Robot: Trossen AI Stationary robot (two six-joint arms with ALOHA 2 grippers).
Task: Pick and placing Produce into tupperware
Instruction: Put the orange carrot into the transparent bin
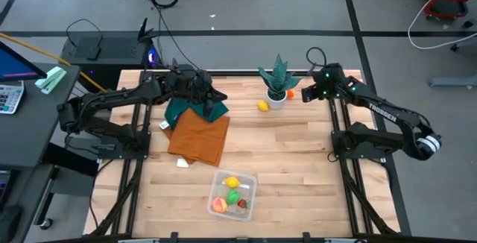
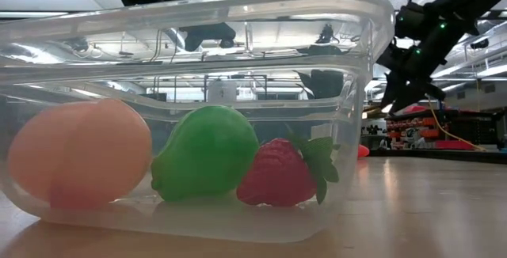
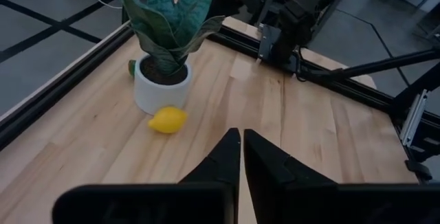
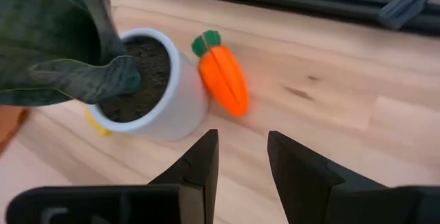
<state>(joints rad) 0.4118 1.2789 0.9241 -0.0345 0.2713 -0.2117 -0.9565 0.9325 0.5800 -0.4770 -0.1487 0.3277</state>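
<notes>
While my right gripper (image 4: 239,159) hovers, fingers parted narrowly and empty, the carrot (image 4: 223,78) lies just ahead, beside the plant pot (image 4: 161,93). Its long axis runs roughly toward the fingers. Left fingers (image 3: 230,162) sit closed.

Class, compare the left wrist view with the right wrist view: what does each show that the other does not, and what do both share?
Only the left wrist view shows the whole yellow lemon beside the pot, with the shut left gripper below. Only the right wrist view shows the orange carrot lying on the table next to the pot, ahead of the open right gripper. Both show the white plant pot with its green plant and the wooden table.
</notes>
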